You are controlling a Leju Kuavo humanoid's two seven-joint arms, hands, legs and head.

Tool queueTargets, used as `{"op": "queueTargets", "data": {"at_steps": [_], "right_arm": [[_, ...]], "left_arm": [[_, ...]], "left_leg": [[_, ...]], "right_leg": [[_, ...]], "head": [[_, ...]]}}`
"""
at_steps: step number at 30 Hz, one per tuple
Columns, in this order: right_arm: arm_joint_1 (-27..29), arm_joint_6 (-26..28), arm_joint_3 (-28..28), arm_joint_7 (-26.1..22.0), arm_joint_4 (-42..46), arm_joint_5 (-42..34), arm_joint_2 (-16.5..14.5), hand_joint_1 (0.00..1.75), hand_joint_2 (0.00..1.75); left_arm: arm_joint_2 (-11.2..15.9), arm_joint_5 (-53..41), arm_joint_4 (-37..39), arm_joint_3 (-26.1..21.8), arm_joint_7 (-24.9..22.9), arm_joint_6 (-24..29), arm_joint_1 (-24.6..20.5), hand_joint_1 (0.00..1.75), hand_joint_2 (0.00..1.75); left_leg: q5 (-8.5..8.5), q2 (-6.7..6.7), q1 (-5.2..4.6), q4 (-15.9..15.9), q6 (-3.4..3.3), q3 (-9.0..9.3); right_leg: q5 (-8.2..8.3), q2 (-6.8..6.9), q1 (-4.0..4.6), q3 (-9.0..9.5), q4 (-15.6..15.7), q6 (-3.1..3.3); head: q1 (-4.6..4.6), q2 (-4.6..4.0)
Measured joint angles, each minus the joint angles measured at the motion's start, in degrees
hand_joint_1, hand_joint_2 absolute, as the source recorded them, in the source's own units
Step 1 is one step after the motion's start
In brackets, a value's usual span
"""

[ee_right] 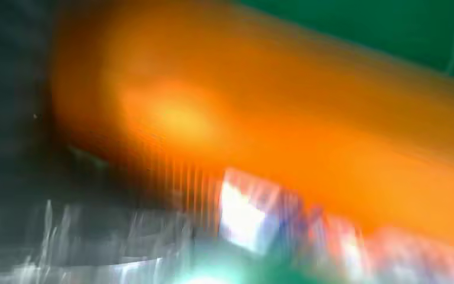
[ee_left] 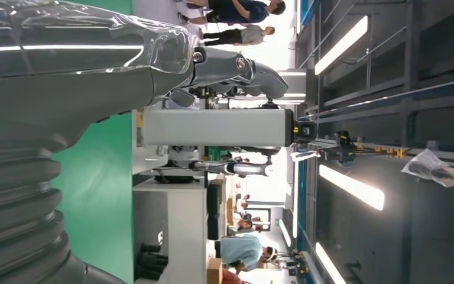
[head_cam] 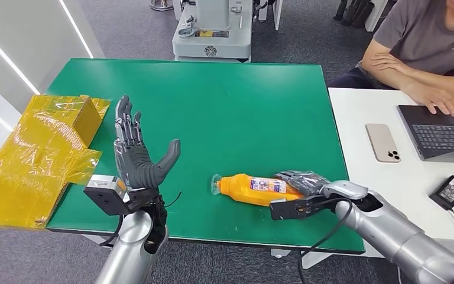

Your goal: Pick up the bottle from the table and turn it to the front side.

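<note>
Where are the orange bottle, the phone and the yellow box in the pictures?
orange bottle (head_cam: pixel 242 188): head view, on the plain orange body beside the label.
phone (head_cam: pixel 382 142): head view, on the middle of its back.
yellow box (head_cam: pixel 41 148): head view, on its film-covered top.

- Left hand (head_cam: pixel 135 155): dark grey, many-fingered, with a matte palm, a thick thumb and segmented fingers showing lighter grey links along their length.
- Just behind that hand, a small boxy silver-and-black wrist camera module (head_cam: pixel 103 192) sits on a black bracket, with thin black cables (head_cam: pixel 166 204) looping beside it.
- Left forearm (head_cam: pixel 129 251): a smooth, rounded silver metallic tube.
- Right hand (head_cam: pixel 305 181): dark grey fingers capped by a glossy silver-grey shell at the back.
- Beside that hand, a black flat bracket (head_cam: pixel 295 207) juts out; a black cable (head_cam: pixel 325 236) hangs below it.
- Right forearm (head_cam: pixel 402 239): polished silver, with a dark joint gap.
- In the left wrist view, a grey ribbed cover (ee_left: pixel 18 201) and a glossy silver shell (ee_left: pixel 83 35).
</note>
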State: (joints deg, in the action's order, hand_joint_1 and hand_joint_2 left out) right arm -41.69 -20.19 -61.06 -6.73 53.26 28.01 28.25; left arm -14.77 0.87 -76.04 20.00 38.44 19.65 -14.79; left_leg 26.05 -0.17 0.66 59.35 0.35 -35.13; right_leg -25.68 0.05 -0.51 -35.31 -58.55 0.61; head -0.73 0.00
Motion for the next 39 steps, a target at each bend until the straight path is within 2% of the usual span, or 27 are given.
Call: {"op": "queueTargets", "data": {"at_steps": [2,4,6,8,12,17,21,26,31,36,39], "right_arm": [[0.8,1.1,0.5,0.1,-0.3,0.7,-0.2,0.03,1.75],[1.3,1.7,1.1,0.1,-0.7,1.2,-0.5,0.31,1.75],[1.7,2.0,1.6,-0.1,-0.9,1.9,-0.8,1.02,1.75],[2.1,2.5,2.3,-0.9,-1.0,3.3,-1.0,1.49,1.75],[2.9,3.1,3.7,-2.4,-1.2,5.2,-1.3,1.50,1.75],[3.2,3.4,4.4,-2.7,-1.3,5.5,-1.4,1.74,1.75],[3.7,4.3,5.0,-3.4,-1.4,6.6,-1.8,1.75,1.75],[4.8,8.2,6.7,-4.4,-1.9,10.2,-3.6,1.75,1.75],[7.2,15.7,9.7,-2.9,-2.0,13.9,-6.0,1.75,1.75],[7.8,17.1,10.6,-2.5,-2.0,14.4,-6.6,1.75,1.75],[9.8,19.5,13.7,-1.6,-1.5,15.8,-8.5,1.75,1.75]], "left_arm": [[0.0,0.0,0.0,0.0,0.0,-0.1,0.0,0.00,1.75],[0.0,0.0,0.0,0.0,0.0,-0.2,0.0,0.00,1.75],[0.0,0.0,0.0,0.0,0.0,-0.2,0.0,0.00,1.75],[0.0,0.0,0.0,0.0,0.0,-0.3,0.0,0.00,1.75],[0.0,0.0,0.0,0.0,0.0,-0.5,0.0,0.00,1.75],[0.0,0.0,0.0,0.0,0.0,-0.6,0.0,0.00,1.75],[0.0,0.0,0.0,0.0,0.0,-0.7,0.0,0.00,1.75],[0.0,0.0,0.0,0.0,0.1,-0.8,0.0,0.00,1.75],[0.1,-0.5,-0.1,0.0,0.4,-0.8,0.4,0.00,1.75],[0.1,-0.6,-0.2,0.0,0.6,-0.8,0.6,0.00,1.75],[0.3,-0.9,-0.6,0.0,1.0,-0.8,1.3,0.00,1.75]], "left_leg": [[0.01,0.05,0.00,0.0,-0.01,0.04],[0.02,0.09,0.01,0.0,-0.02,0.10],[0.02,0.10,0.01,0.0,-0.03,0.15],[0.02,0.10,0.01,0.0,-0.03,0.22],[0.02,0.15,0.01,0.0,-0.03,0.34],[0.02,0.15,0.01,0.0,-0.03,0.44],[0.02,0.15,0.01,0.0,-0.03,0.44],[0.02,0.15,0.02,0.0,-0.03,0.42],[0.02,0.07,0.02,-0.1,-0.02,0.36],[0.02,0.07,0.02,-0.1,-0.02,0.34],[0.02,0.06,0.01,-0.1,-0.03,0.25]], "right_leg": [[0.00,-0.04,0.00,0.02,0.0,0.00],[0.00,-0.07,0.00,0.06,0.0,0.00],[0.00,-0.07,0.00,0.12,0.0,0.00],[0.01,-0.07,0.01,0.18,0.0,0.00],[0.02,-0.10,0.00,0.30,0.0,-0.01],[0.02,-0.10,0.00,0.39,0.0,-0.01],[0.02,-0.11,0.00,0.40,0.0,0.00],[0.01,-0.11,0.00,0.38,0.0,0.00],[0.00,-0.02,0.03,0.35,0.0,0.00],[0.00,-0.02,0.03,0.34,0.0,0.01],[-0.02,-0.01,0.02,0.26,0.0,-0.01]], "head": [[0.00,0.00],[-0.01,0.00],[-0.01,0.00],[-0.01,0.00],[0.00,0.00],[0.00,0.00],[-0.01,0.00],[-0.01,0.00],[-0.01,0.00],[-0.02,0.00],[-0.01,0.00]]}}
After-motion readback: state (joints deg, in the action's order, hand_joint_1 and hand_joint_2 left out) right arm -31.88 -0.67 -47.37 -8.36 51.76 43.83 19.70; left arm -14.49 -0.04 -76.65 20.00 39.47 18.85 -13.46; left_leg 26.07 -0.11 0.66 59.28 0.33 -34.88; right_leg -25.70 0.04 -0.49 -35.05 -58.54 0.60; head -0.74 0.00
